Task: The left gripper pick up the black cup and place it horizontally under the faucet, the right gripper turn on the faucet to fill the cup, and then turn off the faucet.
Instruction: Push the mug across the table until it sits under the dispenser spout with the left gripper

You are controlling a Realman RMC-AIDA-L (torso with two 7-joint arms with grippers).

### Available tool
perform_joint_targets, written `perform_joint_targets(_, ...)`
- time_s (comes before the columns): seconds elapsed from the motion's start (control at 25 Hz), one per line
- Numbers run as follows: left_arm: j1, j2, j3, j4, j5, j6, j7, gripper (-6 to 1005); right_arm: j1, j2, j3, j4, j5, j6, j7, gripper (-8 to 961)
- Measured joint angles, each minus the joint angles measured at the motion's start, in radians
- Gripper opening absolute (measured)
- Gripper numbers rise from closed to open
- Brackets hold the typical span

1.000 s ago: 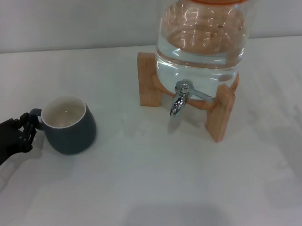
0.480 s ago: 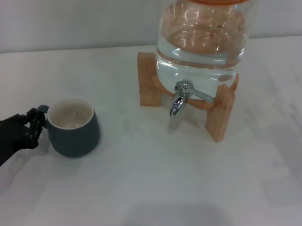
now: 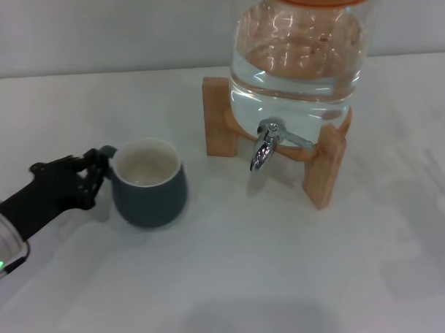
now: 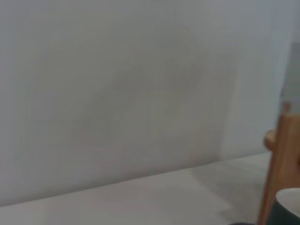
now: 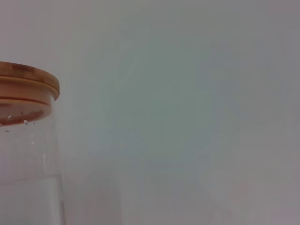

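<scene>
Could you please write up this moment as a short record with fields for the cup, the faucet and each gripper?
cup: black cup upright on the table, short of the faucet, on the robot's left of it
faucet: faucet on the water jar, no water running
left gripper: left gripper at the cup's handle, fingers shut on it
right gripper: not seen in any view
stand: wooden stand under the jar

White table (image 3: 226, 283), black cup (image 3: 149, 184), wooden jar stand (image 3: 326, 164)
</scene>
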Motion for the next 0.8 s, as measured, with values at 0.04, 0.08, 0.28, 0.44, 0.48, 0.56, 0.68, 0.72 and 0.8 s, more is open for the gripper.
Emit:
perform_joint_targets(0.04,-0.007,0.000,0.000,0.006,0.006,-0.002,0.000,141,0.001,0.000,0.000,0.000,0.000,0.000,0.000,730)
perform_joint_targets(0.08,-0.013,0.000,0.000,0.011,0.012,-0.003,0.000,141,0.003,0.000,0.000,0.000,0.000,0.000,0.000,730)
perform_joint_targets(0.28,-0.041,-0.001,0.000,0.045,0.044,-0.019,-0.005,140,0.010,0.001,-0.004,-0.001,-0.001,-0.001,0.000,730)
perform_joint_targets(0.44,-0.056,-0.001,0.000,0.066,0.065,-0.038,-0.011,140,0.015,0.002,-0.011,-0.002,-0.001,0.000,0.000,730)
perform_joint_targets(0.48,-0.058,-0.001,0.000,0.071,0.068,-0.043,-0.011,140,0.016,0.002,-0.011,-0.002,-0.001,0.000,0.000,730)
perform_joint_targets(0.56,-0.064,-0.002,0.000,0.084,0.074,-0.055,-0.011,140,0.019,0.002,-0.012,-0.002,-0.001,0.000,0.000,730)
perform_joint_targets(0.68,-0.072,-0.002,0.000,0.107,0.083,-0.081,-0.011,140,0.023,0.002,-0.013,-0.002,-0.002,0.000,0.000,730)
perform_joint_targets(0.72,-0.075,-0.002,0.000,0.113,0.085,-0.089,-0.011,140,0.024,0.002,-0.013,-0.002,-0.002,0.000,0.000,730)
perform_joint_targets(0.8,-0.082,-0.003,0.000,0.125,0.086,-0.105,-0.011,140,0.025,0.002,-0.013,-0.002,-0.002,0.000,0.000,730)
